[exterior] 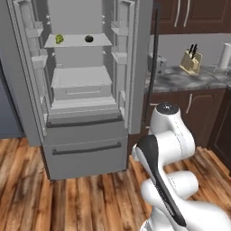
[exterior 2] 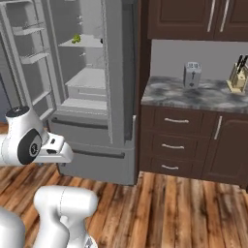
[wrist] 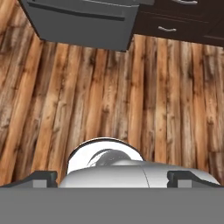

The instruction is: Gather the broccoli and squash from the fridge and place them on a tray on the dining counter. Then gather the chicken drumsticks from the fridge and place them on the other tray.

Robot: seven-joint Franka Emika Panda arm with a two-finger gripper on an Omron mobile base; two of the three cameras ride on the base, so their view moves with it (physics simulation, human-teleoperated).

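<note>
Fingertips [wrist: 43,178] sit far apart at the bottom of the hand view, one at each side, so our gripper [wrist: 114,178] is wide open with nothing between the jaws. It points down at the plank floor [wrist: 109,96], and the fridge's [exterior: 85,149] lower drawer shows at the top of that view.

Out from the hand, the arm [exterior: 167,149] is folded low in front of the fridge, whose doors stand open. On the upper shelf [exterior: 77,41] the broccoli [exterior: 59,39] lies at the left, and a dark round item [exterior: 89,39], well apart from it at the right, may be the squash; it is too small to say for sure. To the right runs a marbled counter [exterior 2: 193,94] with a toaster [exterior 2: 192,74] and a knife block [exterior: 191,61].

We judge the step in hand to be the first reach. To do it well, we should raise and unfold the arm, keeping it between the door racks, bring the open jaws level with the shelf, centre them on the broccoli, and close only once both fingers flank it.
</note>
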